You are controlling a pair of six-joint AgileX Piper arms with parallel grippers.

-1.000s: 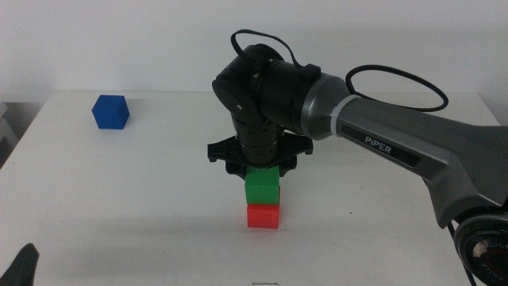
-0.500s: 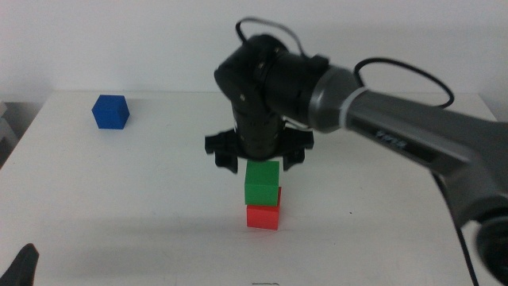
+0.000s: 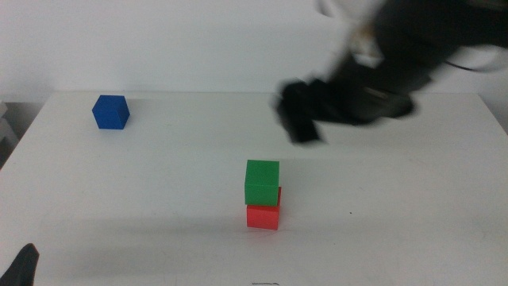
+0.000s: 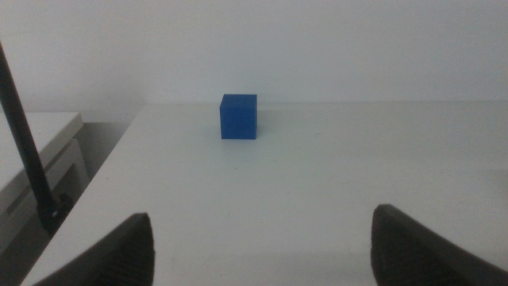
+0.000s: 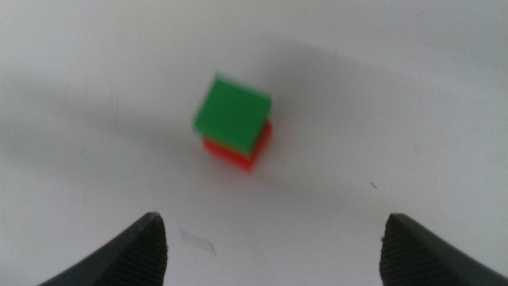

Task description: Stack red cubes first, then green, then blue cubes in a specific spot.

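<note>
The green cube (image 3: 262, 182) sits on top of the red cube (image 3: 263, 216) in the middle of the table, turned a little on it. Both show in the right wrist view, green (image 5: 232, 115) over red (image 5: 236, 154). The blue cube (image 3: 110, 111) stands alone at the far left, also in the left wrist view (image 4: 239, 116). My right gripper (image 3: 302, 119) is blurred, up and to the right of the stack, open and empty (image 5: 274, 238). My left gripper (image 4: 262, 238) is open and empty, facing the blue cube from a distance; only its tip (image 3: 22, 266) shows at the bottom left.
The white table (image 3: 159, 199) ends at a back edge against the wall and a left edge near the blue cube. A dark pole (image 4: 24, 143) and a lower white shelf (image 4: 40, 159) stand beyond the left edge.
My right gripper let go of the green cube on the red cube, rose, and swung away up and to the right. The left arm has not moved.
</note>
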